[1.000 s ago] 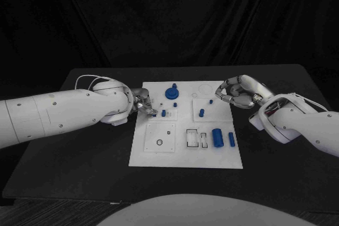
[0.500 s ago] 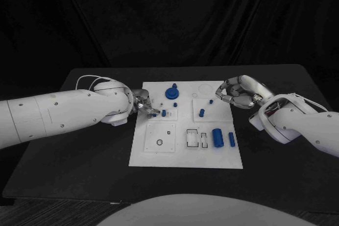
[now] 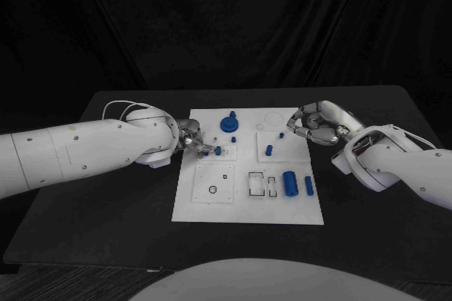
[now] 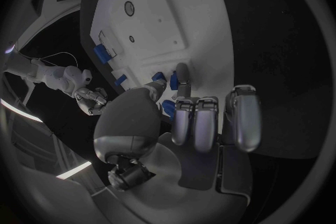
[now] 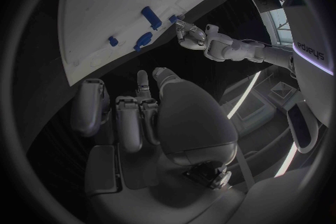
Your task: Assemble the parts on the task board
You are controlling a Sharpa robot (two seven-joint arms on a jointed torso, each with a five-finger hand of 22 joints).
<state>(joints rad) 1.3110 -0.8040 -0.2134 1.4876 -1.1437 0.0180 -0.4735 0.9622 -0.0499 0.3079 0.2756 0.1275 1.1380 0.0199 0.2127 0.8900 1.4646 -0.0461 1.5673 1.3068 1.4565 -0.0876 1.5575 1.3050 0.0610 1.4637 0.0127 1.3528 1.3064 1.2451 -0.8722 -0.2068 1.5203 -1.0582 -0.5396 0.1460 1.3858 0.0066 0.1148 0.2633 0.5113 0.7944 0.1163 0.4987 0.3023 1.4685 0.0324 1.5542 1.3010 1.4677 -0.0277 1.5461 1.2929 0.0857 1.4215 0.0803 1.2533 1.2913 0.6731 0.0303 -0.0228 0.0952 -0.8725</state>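
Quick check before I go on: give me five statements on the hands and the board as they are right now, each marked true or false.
1. The left hand is at the task board's left edge, its fingertips by a small blue part. True.
2. The right hand grips the large round blue part. False: it is off the board's right edge with fingers curled, holding nothing; that part stands at the board's far end.
3. Two blue cylinders lie side by side on the near right of the board. True.
4. The board hangs over the table's edge. False: it lies wholly on the table.
5. Both hands are over the board's near end. False: both are by its far half.
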